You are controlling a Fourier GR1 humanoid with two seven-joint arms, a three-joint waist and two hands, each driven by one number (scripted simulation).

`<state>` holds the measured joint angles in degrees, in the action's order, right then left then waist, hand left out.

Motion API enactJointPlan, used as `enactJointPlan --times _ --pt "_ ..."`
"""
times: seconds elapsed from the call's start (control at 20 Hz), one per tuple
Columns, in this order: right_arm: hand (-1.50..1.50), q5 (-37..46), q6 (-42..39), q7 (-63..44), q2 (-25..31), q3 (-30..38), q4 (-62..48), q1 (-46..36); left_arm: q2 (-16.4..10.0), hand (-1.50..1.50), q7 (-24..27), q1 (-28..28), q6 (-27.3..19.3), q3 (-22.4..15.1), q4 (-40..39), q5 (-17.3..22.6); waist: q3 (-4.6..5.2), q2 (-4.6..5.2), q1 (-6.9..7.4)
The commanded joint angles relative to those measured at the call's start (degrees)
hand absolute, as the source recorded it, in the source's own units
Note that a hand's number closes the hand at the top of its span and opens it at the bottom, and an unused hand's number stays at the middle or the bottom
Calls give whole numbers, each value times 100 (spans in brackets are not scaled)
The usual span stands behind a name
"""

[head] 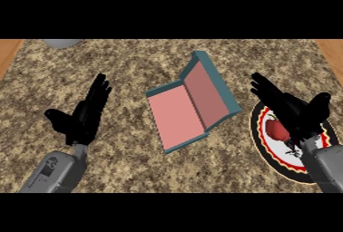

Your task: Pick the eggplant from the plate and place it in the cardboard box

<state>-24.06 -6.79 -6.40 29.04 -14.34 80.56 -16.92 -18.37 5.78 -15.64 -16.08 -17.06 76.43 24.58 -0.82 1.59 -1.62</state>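
A round plate (268, 152) with a black rim, red ring and white centre lies at the right of the counter. On it rests a dark red object (275, 128), the eggplant, partly hidden by my right hand (293, 113). That hand hovers over the plate's upper part with fingers straight and thumb spread, holding nothing. The box (194, 102) lies in the middle, an open container with teal walls and a pink inside. My left hand (85, 113) stands open at the left, fingers up, well apart from the box.
The counter top is speckled brown stone with wooden strips at the far left (8, 52) and far right edges. A grey round object (62, 43) shows partly at the back left.
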Motion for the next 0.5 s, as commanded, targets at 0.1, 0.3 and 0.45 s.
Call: enactJointPlan --times 0.1,0.3,0.45 --pt "-150 59 684 863 218 1243 -532 -215 -547 0 -77 317 -252 -130 -99 -650 62 -159 200" --pt "-150 1808 1411 376 1844 1076 -1123 160 -908 0 -126 405 -412 -21 -283 -856 220 8 91" --pt "-150 1349 3392 836 572 2149 -1628 34 -1028 0 -176 613 -422 -145 -188 -1006 54 -119 238"
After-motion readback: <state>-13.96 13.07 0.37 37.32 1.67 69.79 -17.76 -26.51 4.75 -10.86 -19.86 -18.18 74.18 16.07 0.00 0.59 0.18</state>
